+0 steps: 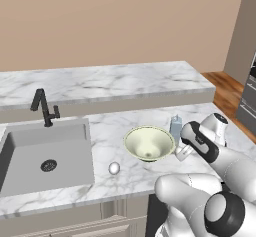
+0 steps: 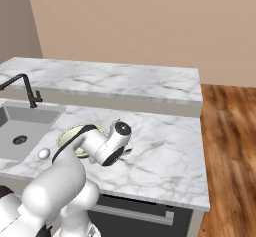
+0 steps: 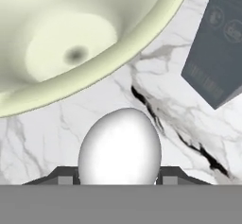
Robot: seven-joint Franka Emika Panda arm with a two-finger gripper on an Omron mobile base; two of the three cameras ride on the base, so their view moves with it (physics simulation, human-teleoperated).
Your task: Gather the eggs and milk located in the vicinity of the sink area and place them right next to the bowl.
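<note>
The end effector grips a glossy white oval egg above the marble surface, beside the cream-green conical bowl and blue-grey milk carton.

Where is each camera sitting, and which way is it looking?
Left base view: behind the arm, on its left, looking down at the sink, bowl, milk and one egg; the white arm rises at lower right.
Right base view: behind, on the right; the arm rises at lower left, covering most of the bowl.
Hand view: on the hand, looking along the gripper, shut on another egg.
All three share the bowl.
</note>
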